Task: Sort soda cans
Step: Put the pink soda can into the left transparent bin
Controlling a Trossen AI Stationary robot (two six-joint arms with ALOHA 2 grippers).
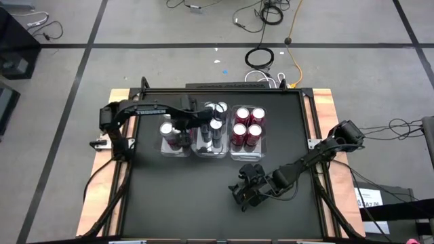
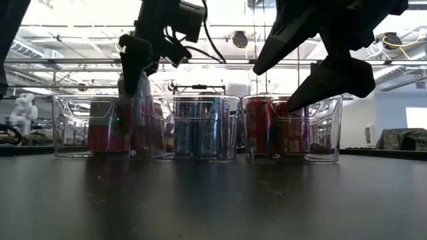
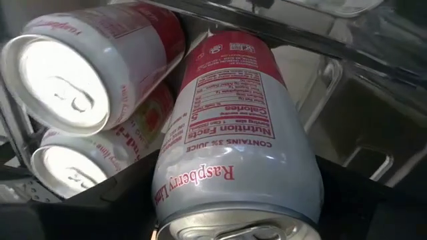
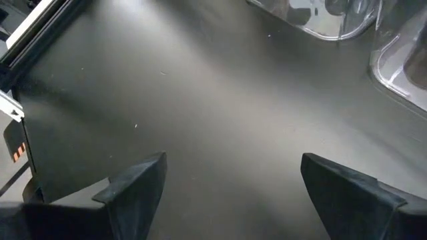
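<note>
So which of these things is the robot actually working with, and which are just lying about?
Part of the job:
- soda cans standing in the three clear bins
- pinkish-red can held in the left tool over the left bin
- right tool, open and empty above the bare black table

Just lying about:
- cables on the floor beyond the table
</note>
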